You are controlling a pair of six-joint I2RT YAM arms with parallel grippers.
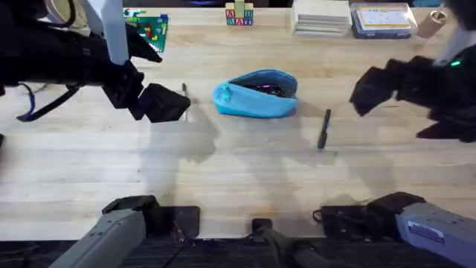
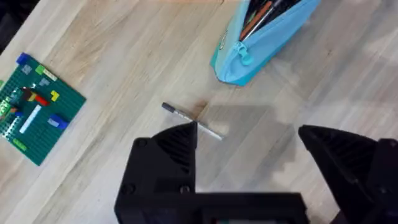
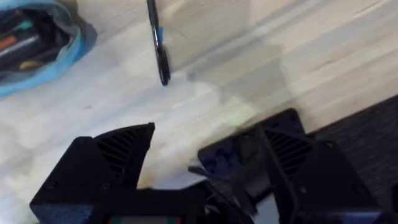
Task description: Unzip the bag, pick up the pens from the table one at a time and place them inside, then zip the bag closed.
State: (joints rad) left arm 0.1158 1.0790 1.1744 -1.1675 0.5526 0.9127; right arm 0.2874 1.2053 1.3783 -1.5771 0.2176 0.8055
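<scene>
Two pens are seen on the table (image 1: 238, 171) either side of the unzipped blue pouch (image 1: 256, 95): one (image 1: 185, 97) left, under the wide-open, empty left gripper (image 2: 249, 140), one (image 1: 324, 128) right, near the open, empty right gripper (image 3: 208, 140).

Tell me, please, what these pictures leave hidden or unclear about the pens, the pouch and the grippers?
- Left pen: left wrist view, its middle is partly covered by the left gripper finger.
- Same pen: overhead, partly hidden behind that gripper.
- Bag: right wrist view, cut off by the frame edge; contents too blurred to identify.
- Right pen: its far end leaves the frame.
</scene>
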